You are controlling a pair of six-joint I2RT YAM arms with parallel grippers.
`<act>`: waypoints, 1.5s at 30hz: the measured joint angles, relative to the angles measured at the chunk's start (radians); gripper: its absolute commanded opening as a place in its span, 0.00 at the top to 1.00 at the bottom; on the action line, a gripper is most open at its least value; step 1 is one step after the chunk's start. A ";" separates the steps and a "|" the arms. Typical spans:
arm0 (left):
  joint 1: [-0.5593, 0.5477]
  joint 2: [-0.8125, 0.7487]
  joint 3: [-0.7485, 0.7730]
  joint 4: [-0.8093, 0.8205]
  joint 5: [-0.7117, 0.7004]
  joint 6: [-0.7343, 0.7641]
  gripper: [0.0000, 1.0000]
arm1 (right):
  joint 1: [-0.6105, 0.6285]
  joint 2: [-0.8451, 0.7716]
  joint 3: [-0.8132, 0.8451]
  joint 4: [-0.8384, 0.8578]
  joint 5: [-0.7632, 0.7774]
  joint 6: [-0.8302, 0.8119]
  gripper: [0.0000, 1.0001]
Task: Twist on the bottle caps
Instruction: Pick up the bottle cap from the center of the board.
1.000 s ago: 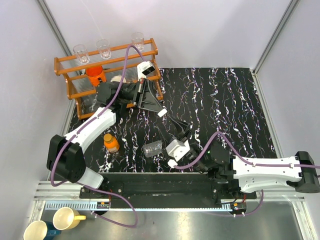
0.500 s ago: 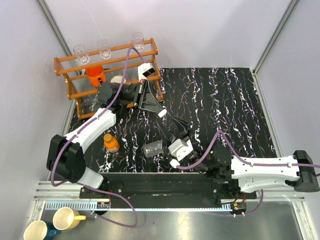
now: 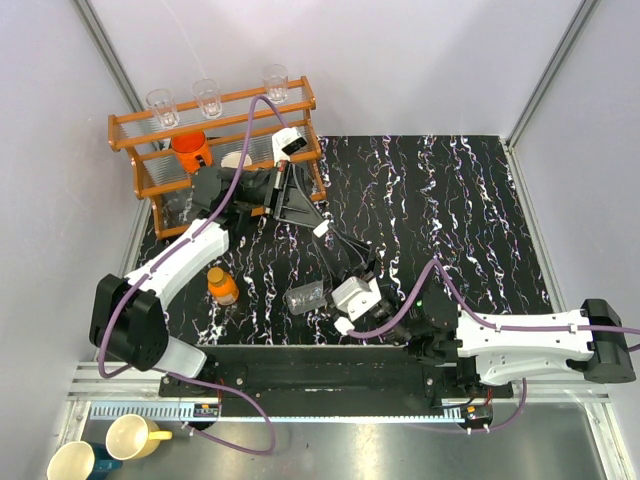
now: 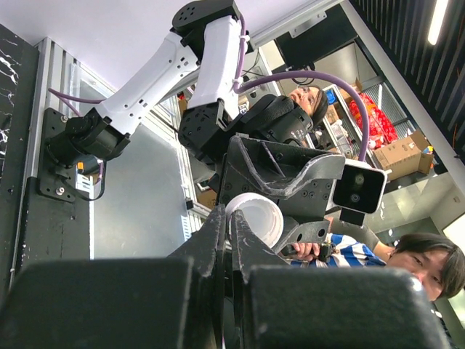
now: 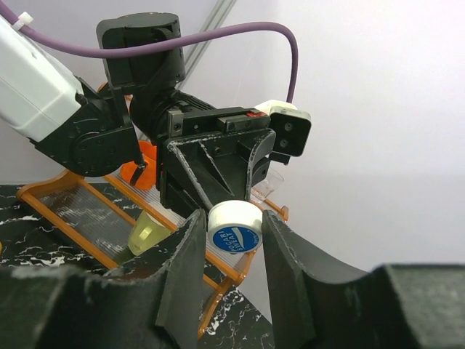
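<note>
My left gripper [image 3: 318,224] is shut on the rim of the white cap [image 3: 321,228], which carries a blue label, and holds it in the air in front of the rack. In the left wrist view the fingertips [image 4: 218,218] pinch the cap [image 4: 256,218]. My right gripper [image 5: 232,214] is open, and the cap [image 5: 234,227] shows between its fingertips. I cannot tell whether they touch it. The clear bottle [image 3: 306,297] lies on its side by the right wrist. The orange bottle [image 3: 222,285] stands upright at the left with an orange top. No separate orange cap shows.
An orange rack [image 3: 215,140] at the back left holds clear glasses [image 3: 208,95] and an orange mug [image 3: 188,150]. A pale yellow cup [image 5: 149,233] sits on its lower shelf. Two mugs [image 3: 135,435] stand off the mat at the near left. Walls close in on both sides.
My right wrist has shifted slightly, right and then back left, staying under the cap. My left gripper keeps the white cap in almost the same place.
</note>
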 measured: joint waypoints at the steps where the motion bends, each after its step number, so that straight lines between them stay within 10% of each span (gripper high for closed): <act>1: 0.000 -0.003 -0.002 -0.003 0.000 0.000 1.00 | 0.000 0.002 0.004 0.000 0.000 0.000 0.58; 23: 0.002 -0.050 -0.014 -0.034 0.000 0.028 1.00 | 0.003 0.014 0.016 -0.005 0.035 0.025 0.53; 39: 0.002 -0.069 -0.020 -0.093 -0.007 0.079 1.00 | 0.003 0.011 0.016 -0.020 0.042 0.068 0.66; 42: 0.002 -0.071 -0.020 -0.121 -0.006 0.104 0.72 | 0.003 0.002 0.016 -0.038 0.043 0.084 0.68; 45: 0.004 -0.075 -0.020 -0.174 -0.007 0.158 0.13 | 0.004 -0.005 0.016 -0.063 0.041 0.103 0.69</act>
